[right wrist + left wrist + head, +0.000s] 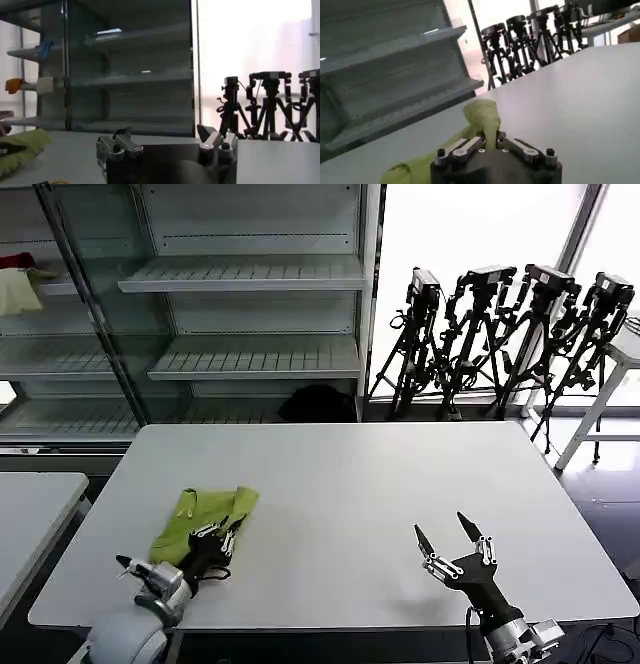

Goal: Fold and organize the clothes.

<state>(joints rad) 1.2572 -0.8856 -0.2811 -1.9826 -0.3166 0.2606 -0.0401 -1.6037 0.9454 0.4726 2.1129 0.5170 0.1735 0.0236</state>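
Observation:
The lime yellow-green T-shirt point(200, 514) lies bunched on the white table point(340, 484) near its front left. My left gripper point(222, 533) is shut on a fold of the shirt at its near edge. In the left wrist view the green fabric point(482, 117) rises between the closed fingers point(465, 146). My right gripper point(446, 536) hovers open over the front right of the table with nothing between its fingers point(212, 139). The shirt point(20, 146) also appears far off in the right wrist view.
Glass-fronted shelving point(200, 304) stands behind the table. A row of camera tripods point(510, 334) stands at the back right. A second white table point(30, 504) sits at the left and another table's corner point(620, 354) at the far right.

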